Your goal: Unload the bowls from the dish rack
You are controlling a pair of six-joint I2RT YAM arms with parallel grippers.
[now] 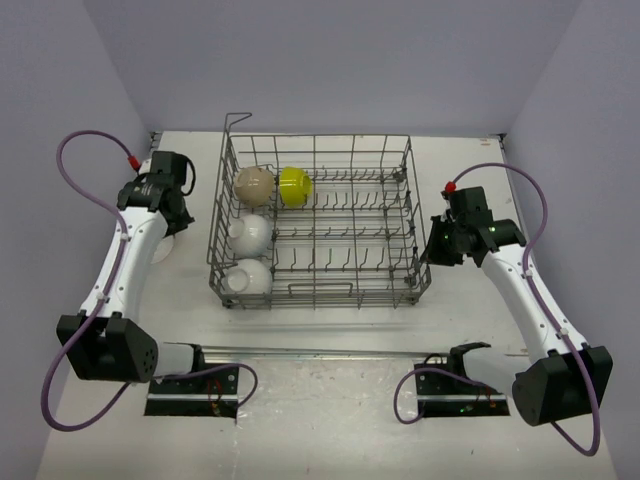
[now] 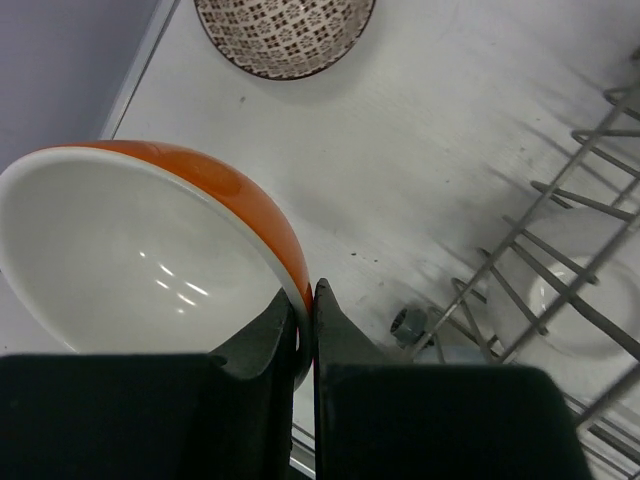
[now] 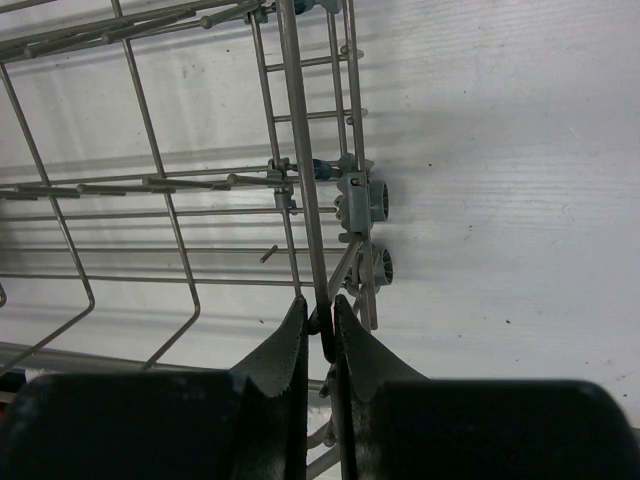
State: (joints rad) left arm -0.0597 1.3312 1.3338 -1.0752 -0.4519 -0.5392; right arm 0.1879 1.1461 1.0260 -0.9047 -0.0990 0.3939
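White table (image 1: 330, 400); left tool (image 2: 308, 296) pinches orange bowl (image 2: 235, 190); patterned bowl (image 2: 285, 35) wrist-view only.

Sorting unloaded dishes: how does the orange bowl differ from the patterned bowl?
The orange bowl is plain white inside; the patterned bowl shows a brown-and-white lattice. The left gripper pinches the orange bowl's rim; the patterned bowl lies free on the table. Both are outside the dish rack.

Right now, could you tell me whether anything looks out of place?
Nothing looks spilled or broken. One oddity: the right gripper is shut on an edge wire of the dish rack, not a bowl, likely steadying it.
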